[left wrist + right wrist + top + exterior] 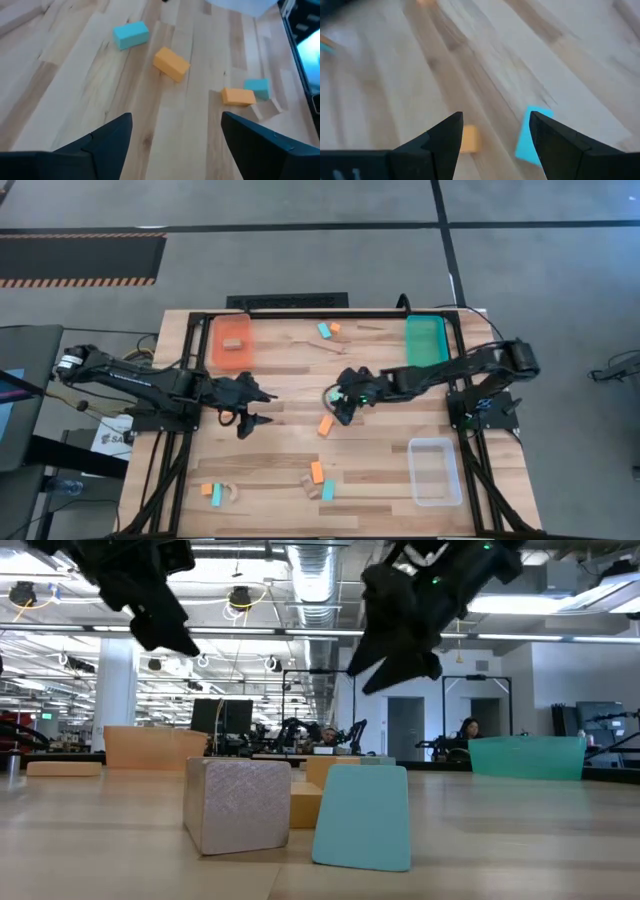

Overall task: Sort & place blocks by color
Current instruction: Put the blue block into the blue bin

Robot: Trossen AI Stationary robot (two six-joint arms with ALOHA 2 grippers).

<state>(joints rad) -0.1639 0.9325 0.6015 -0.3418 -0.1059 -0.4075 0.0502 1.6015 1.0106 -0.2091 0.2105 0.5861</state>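
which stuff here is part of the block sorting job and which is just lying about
Part of the job:
- orange blocks, one at mid-table
- light blue blocks, one by the near edge
- pale wood block in the orange tray
- teal tray
- clear tray
- left claw and right claw, both open and empty

Just lying about:
- black bar beyond the table's far edge
- room beyond the table

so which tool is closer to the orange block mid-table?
Right. The right tool hangs just beside the orange block, nearly over it. The left tool is farther off, across bare table toward the orange tray.
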